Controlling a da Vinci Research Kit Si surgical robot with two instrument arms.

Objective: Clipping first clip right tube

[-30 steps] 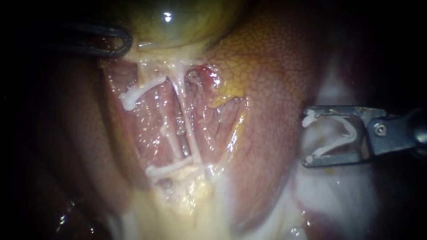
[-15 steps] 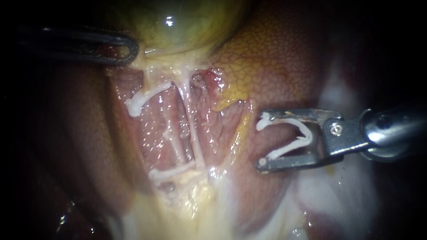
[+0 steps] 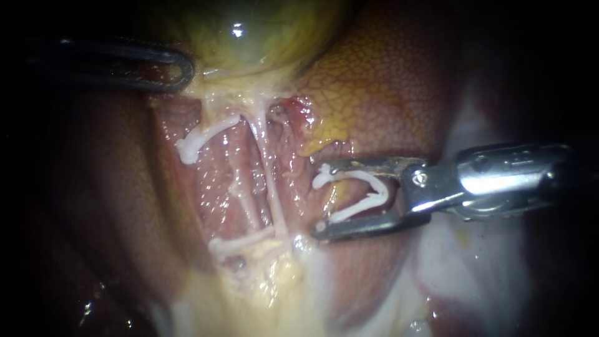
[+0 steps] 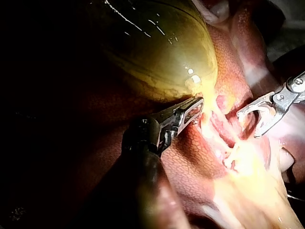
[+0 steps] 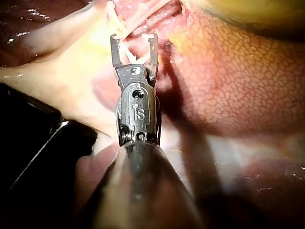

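We had slid our right instrument leftward; its steel jaws pinched a white V-shaped clip, tips just beside the thin, glistening right tube. Our left instrument gripped the glossy gallbladder.

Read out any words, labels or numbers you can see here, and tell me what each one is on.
Right instrument: one small stamped mark on its body behind the jaws, not read off here.
Clip in those jaws, tubes, liver, gallbladder: no writing.
Left instrument: no writing that I can make out.
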